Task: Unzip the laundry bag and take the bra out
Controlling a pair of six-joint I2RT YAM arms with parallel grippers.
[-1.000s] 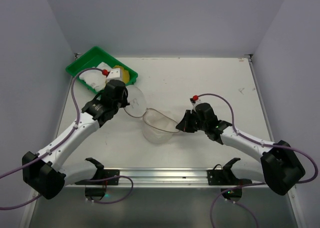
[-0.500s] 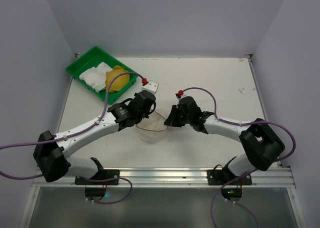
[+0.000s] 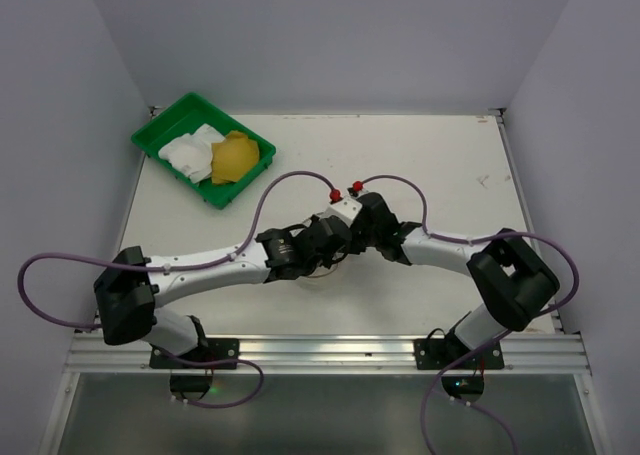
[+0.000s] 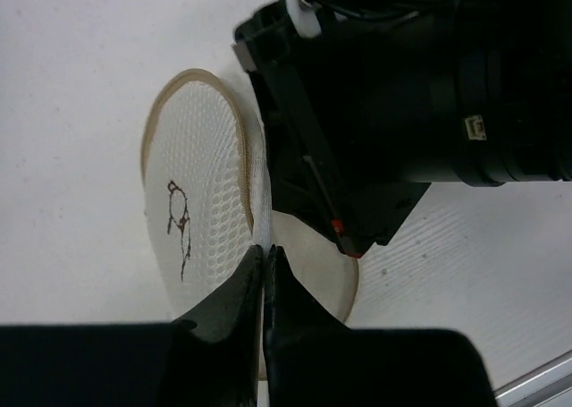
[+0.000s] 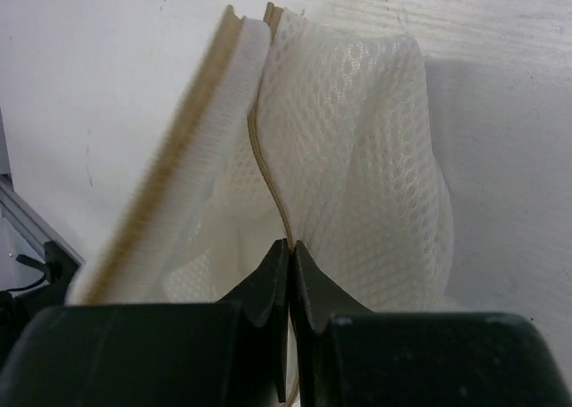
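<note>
Tabletop (image 3: pixel 450 165): both arms have swung in and now meet mid-table, toward the near edge. Green tray (image 3: pixel 158 118) sits at the far-left corner. Laundry bag (image 4: pixel 201 219), stretched open a second ago, is folded up between them. Left gripper (image 4: pixel 265 257) and right gripper (image 5: pixel 290 246) each have jaws clamped on its rim. Bag looks unzipped, with no bra seen inside.

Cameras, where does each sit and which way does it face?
Top external: above, behind the arm bases, looking down on the white table; both arms show.
Left wrist: on its arm, looking along the left end effector at the cream-white mesh laundry bag; right arm beyond.
Right wrist: on its arm, looking along the right end effector pinching the bag's rim.
Both wrist views share the bag.
</note>
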